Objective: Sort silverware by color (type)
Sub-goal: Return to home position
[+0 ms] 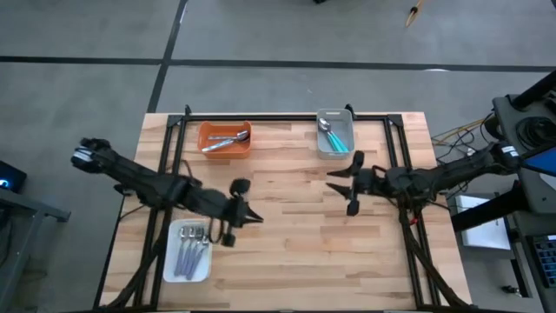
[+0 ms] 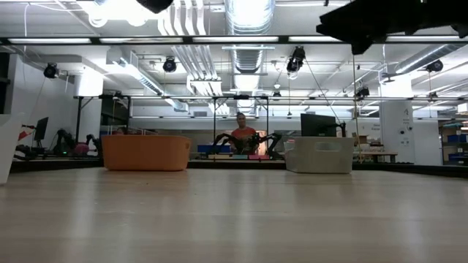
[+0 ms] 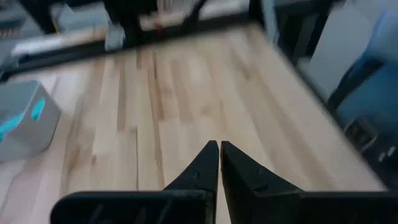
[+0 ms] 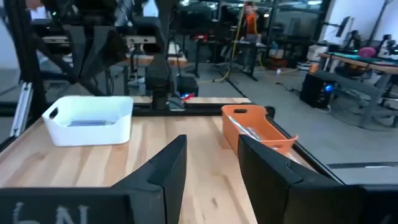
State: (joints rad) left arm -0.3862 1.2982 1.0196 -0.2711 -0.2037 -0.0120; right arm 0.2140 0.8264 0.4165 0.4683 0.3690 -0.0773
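High view: left gripper (image 1: 257, 218) closed, empty, beside purple spoons (image 1: 189, 248) in the white tray (image 1: 187, 280); right gripper (image 1: 340, 187) spread open, empty, near grey tray (image 1: 334, 154).

— What is the table (image 1: 287, 226) made of?
— Smooth, pale wood planks are seen. The orange tray (image 2: 145, 153) and white tray (image 4: 87, 127) are moulded in matt plastic; the spoons (image 1: 222, 143) are glossy metal.
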